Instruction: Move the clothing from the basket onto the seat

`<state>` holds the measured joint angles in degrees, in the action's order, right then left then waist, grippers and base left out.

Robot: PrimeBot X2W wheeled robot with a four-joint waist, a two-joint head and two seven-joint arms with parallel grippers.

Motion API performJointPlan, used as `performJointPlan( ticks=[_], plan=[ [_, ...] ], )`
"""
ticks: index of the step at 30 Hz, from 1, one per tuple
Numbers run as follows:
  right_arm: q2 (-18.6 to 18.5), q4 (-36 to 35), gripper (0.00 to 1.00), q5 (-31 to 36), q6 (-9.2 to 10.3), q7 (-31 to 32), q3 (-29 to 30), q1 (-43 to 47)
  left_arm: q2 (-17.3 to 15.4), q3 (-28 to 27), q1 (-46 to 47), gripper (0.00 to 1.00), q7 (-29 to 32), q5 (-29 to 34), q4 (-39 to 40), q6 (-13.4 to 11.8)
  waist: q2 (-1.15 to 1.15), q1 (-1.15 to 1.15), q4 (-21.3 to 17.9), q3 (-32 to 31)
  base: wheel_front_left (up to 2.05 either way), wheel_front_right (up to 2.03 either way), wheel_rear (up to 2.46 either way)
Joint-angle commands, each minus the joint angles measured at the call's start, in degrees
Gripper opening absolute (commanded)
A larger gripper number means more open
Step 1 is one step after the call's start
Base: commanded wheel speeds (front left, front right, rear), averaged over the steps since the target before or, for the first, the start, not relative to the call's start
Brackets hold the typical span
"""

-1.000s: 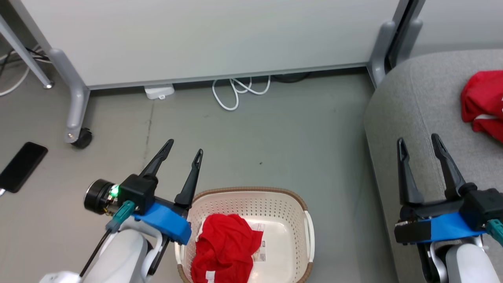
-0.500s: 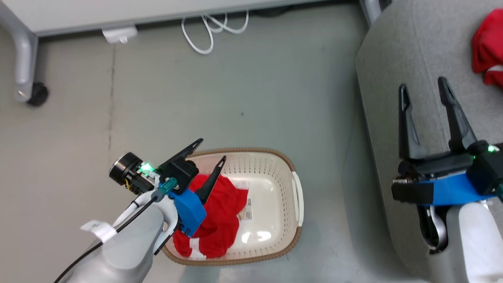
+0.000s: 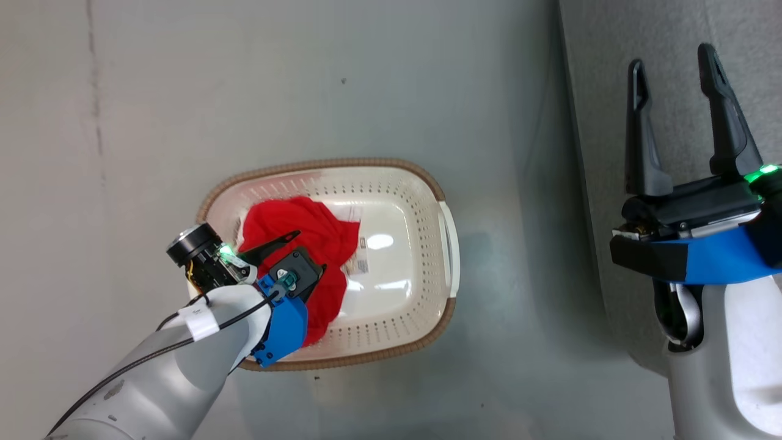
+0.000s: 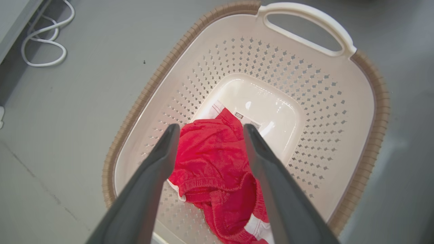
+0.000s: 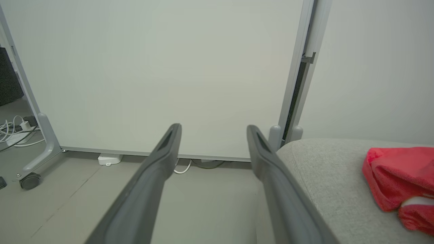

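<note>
A crumpled red piece of clothing (image 3: 311,229) with white trim lies in the left half of the cream basket (image 3: 324,164) on the floor. My left gripper (image 3: 305,247) hangs open just above it, pointing down into the basket. In the left wrist view its fingers (image 4: 156,169) straddle the clothing (image 4: 213,159) inside the basket (image 4: 379,101) without touching it. My right gripper (image 3: 672,58) stands open and empty over the front edge of the grey seat (image 3: 599,122). In the right wrist view, the right gripper (image 5: 213,128) points at the wall, and another red garment (image 5: 396,173) lies on the seat (image 5: 325,176).
Grey floor surrounds the basket. A white panel (image 5: 152,67) on a wheeled frame with a caster (image 5: 30,181) stands behind. A white cable (image 4: 44,44) lies on the floor near it. The basket's white handle (image 3: 449,247) faces the seat.
The head camera has tilted down. My left gripper has swung from beside the basket to over it and lowered toward the red clothing. Both grippers stayed open.
</note>
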<state>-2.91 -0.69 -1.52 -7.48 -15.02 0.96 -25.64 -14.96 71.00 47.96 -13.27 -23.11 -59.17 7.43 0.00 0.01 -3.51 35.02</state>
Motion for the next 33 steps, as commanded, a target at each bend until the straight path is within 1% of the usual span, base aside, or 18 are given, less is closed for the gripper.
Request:
performJointPlan(
  ticks=[1, 6, 9, 15, 21, 33],
  plan=[
    [0.0, -0.5, 1.0, 0.0, -0.03, -0.2, -0.1, -1.2, 0.1, 0.5, 1.4, 1.0, 0.5, 0.3, -0.7, 0.1, 0.0, -0.01, -1.2, 3.1, 0.0, 0.0, 0.0],
    [0.0, -1.6, 1.0, -0.5, -0.03, -0.2, -0.7, -3.0, 0.3, 2.3, 3.4, 1.0, 4.8, 2.7, -3.5, 0.1, 0.0, -0.01, -2.3, 7.2, 0.0, 0.0, 0.0],
    [0.0, -2.4, 1.0, -0.8, -0.03, -0.2, -1.1, -4.1, 0.2, 2.5, 3.7, 1.0, 8.5, 6.4, -5.1, 0.1, 0.0, -0.01, -3.2, 9.5, 0.0, 0.0, 0.0],
    [0.0, -3.9, 1.0, -1.7, -0.03, -0.2, -1.6, -5.4, 0.1, 2.5, 5.0, 1.0, 14.2, 10.5, -6.7, 0.1, 0.0, -0.01, -4.8, 13.7, 0.0, 0.0, 0.0],
    [0.0, -5.4, 1.0, -1.8, -0.03, -0.2, -1.8, -6.3, -0.7, 2.5, 7.9, 1.0, 15.6, 11.3, -7.4, 0.1, 0.0, -0.01, -6.1, 17.7, 0.0, 0.0, 0.0],
    [0.0, -10.9, 1.0, -1.4, -0.03, -0.2, -2.8, -6.4, -2.5, 2.5, 13.8, 1.0, 18.8, 11.8, -8.9, 0.1, 0.0, -0.01, -8.9, 24.7, 0.0, 0.0, 0.0]
  ],
)
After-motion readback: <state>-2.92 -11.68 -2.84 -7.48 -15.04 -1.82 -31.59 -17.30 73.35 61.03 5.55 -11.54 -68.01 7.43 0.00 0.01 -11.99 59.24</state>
